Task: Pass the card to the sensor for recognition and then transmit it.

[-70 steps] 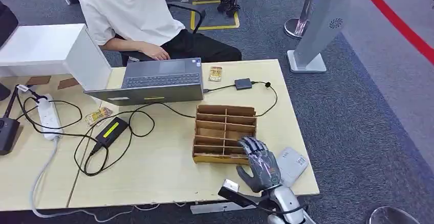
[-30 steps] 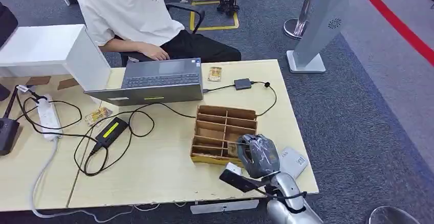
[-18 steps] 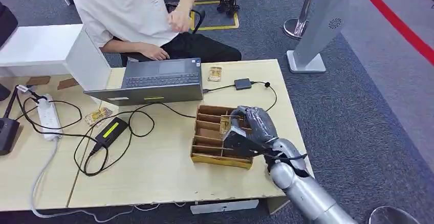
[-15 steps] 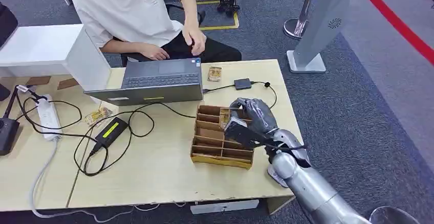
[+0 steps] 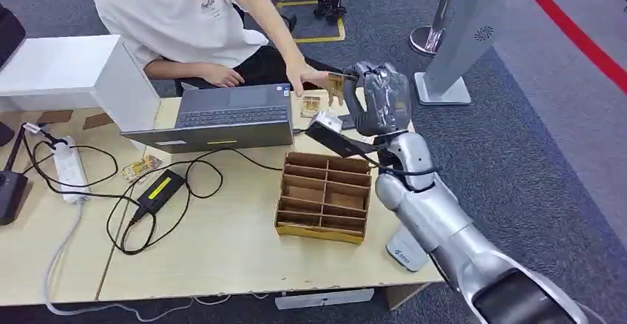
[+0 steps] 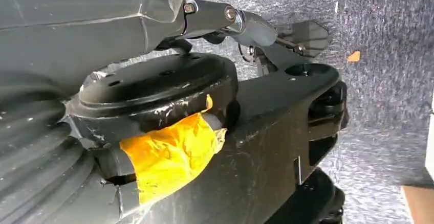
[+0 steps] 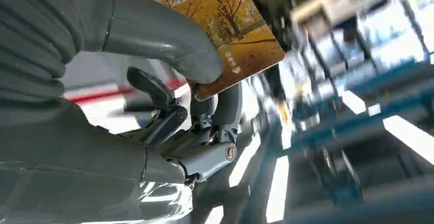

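In the head view the right hand [image 5: 378, 96] is raised above the far edge of the bench [image 5: 236, 250], holding a yellow card [image 5: 340, 85] out toward a seated person whose hand [image 5: 310, 78] reaches in and looks to be touching or just short of the card's near edge. Below the arm sit the cardboard divider tray [image 5: 323, 195], an open laptop [image 5: 222, 120] and, at the near right bench corner, a pale grey card reader [image 5: 405, 250] partly hidden by the forearm. In the left wrist view dark parts of the robot's body, a piece of yellow tape, grey carpet and only some of the left hand's fingers appear, so whether the left hand's fingers are apart or together cannot be told. In the right wrist view the card [image 7: 225, 24], printed with autumn trees, is clamped between the thick grey thumb [image 7: 164, 40] and darker fingers [image 7: 225, 106] behind it, the hold sitting near one edge with most of the card free. The handover looks close, and the risk is in timing: if the fingers let go before the person has a firm hold, the card could drop onto the laptop or bench; an edge pinch could also let it pivot or slip if tugged sideways.
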